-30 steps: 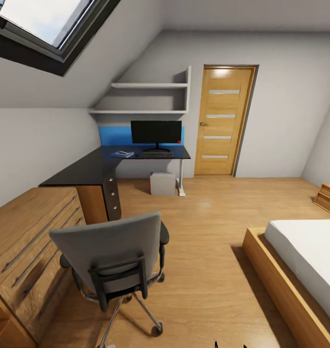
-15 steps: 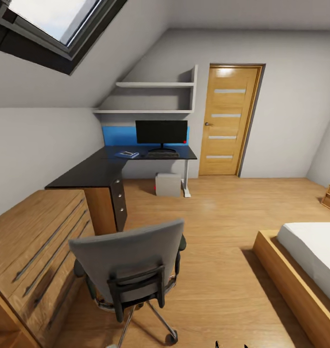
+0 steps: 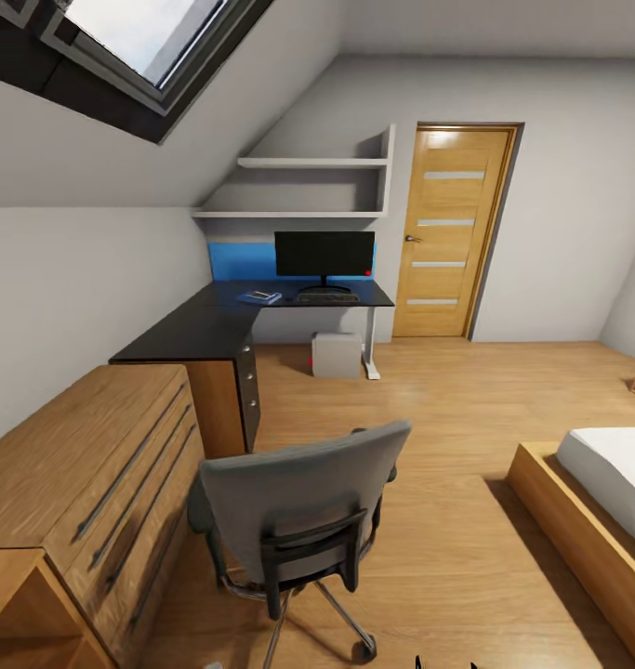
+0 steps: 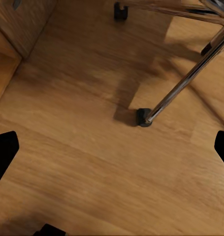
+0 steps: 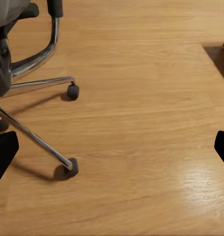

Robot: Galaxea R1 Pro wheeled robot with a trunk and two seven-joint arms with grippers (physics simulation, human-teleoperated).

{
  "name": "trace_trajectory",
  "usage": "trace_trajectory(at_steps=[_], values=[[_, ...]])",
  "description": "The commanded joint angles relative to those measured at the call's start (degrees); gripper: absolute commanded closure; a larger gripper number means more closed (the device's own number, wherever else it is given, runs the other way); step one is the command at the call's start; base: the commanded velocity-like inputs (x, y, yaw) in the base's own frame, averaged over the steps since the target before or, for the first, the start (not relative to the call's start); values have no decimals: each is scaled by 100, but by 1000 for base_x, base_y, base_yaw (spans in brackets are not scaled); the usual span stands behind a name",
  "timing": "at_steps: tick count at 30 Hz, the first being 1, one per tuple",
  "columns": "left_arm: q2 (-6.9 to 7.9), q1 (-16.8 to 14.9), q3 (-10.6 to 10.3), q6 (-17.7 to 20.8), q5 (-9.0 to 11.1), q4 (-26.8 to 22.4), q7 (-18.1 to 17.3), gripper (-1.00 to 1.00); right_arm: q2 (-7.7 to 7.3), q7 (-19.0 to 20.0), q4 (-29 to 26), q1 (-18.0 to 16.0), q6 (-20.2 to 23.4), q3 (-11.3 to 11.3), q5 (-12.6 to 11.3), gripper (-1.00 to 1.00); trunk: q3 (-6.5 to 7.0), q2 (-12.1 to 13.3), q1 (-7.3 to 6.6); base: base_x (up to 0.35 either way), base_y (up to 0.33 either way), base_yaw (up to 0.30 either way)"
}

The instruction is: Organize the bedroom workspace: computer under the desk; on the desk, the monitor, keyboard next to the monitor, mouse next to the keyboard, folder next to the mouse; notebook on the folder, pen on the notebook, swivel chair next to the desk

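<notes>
place: attic bedroom | cues: skylight [image 3: 140, 42], bed [image 3: 610, 474], corner desk [image 3: 215, 325], apparently home

No readable text, label, brand, number or sign on anything.

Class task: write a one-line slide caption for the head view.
Attic bedroom: grey swivel chair in front, black desk with monitor beyond, computer underneath.

The desk [image 3: 182, 332] carries monitor [image 3: 324, 254], keyboard [image 3: 327, 298], folder [image 3: 259, 297] — the floor [image 3: 447, 400] bears swivel chair [image 3: 298, 511]; computer [image 3: 337, 354].
</notes>
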Motion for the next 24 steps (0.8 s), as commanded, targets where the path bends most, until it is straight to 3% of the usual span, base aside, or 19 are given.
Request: trace_trajectory(at_steps=[1,16,24], values=[[2,-4,-49,-14,28,-10,39,-100,0,-24,4,-5,-17,51,-45,-100,-6,-3,0,0,183,0],[8,-4,-41,-22,31,-10,39,-100,7,-24,4,-6,-15,51,-39,-100,-6,-3,0,0,33,0],[32,-4,205,-62,104,-22,55,-100,14,-24,4,-3,9,51,-47,-100,-6,-3,0,0,0,0]])
